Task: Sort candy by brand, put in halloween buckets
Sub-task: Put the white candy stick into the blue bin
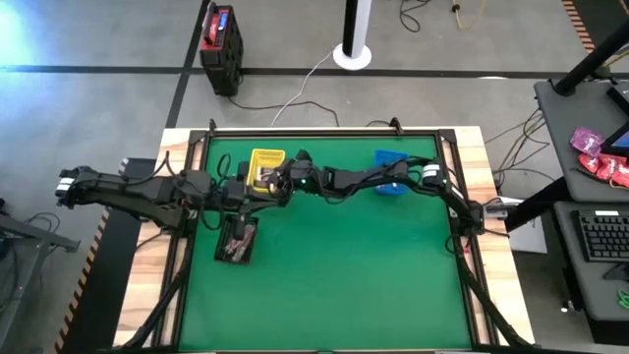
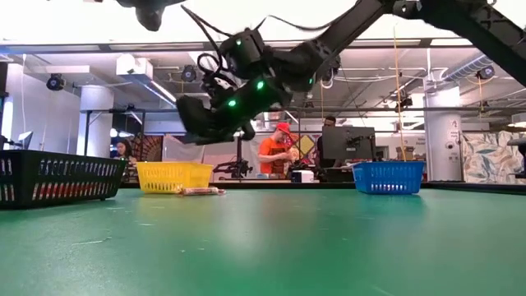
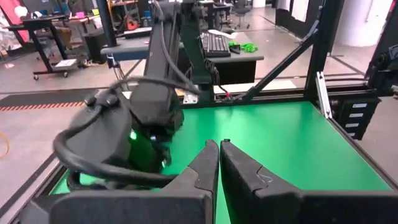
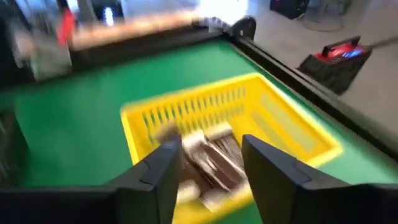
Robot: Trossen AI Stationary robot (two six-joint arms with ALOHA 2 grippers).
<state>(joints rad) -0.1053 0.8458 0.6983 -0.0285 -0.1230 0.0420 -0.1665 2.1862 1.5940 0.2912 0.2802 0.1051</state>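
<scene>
Candy bars (image 4: 208,158) lie heaped in the yellow bin (image 4: 292,134), and the right wrist view looks down on them between the spread fingers of the right gripper (image 4: 211,163), which hangs over that bin with nothing held between them; I judge this to be the drop-off step, a piece just let go among its own kind. Going left to right across the table in the high view: the left gripper (image 3: 219,163) sits at the left side with its fingers pressed together and empty, waiting near the black bin (image 1: 236,240), whose red-tinted contents show through the slotted wall in the low view but are too small to name. Next comes the yellow bin at the far edge, holding the pale and brown wrapped bars, with one stray candy (image 2: 200,191) lying on the green mat (image 1: 344,275) just in front of it. Well apart to the right stands the blue bin (image 1: 390,172), partly covered by the right arm, its contents hidden. The next move calls for lifting clear of the yellow rim and going for that stray piece.
</scene>
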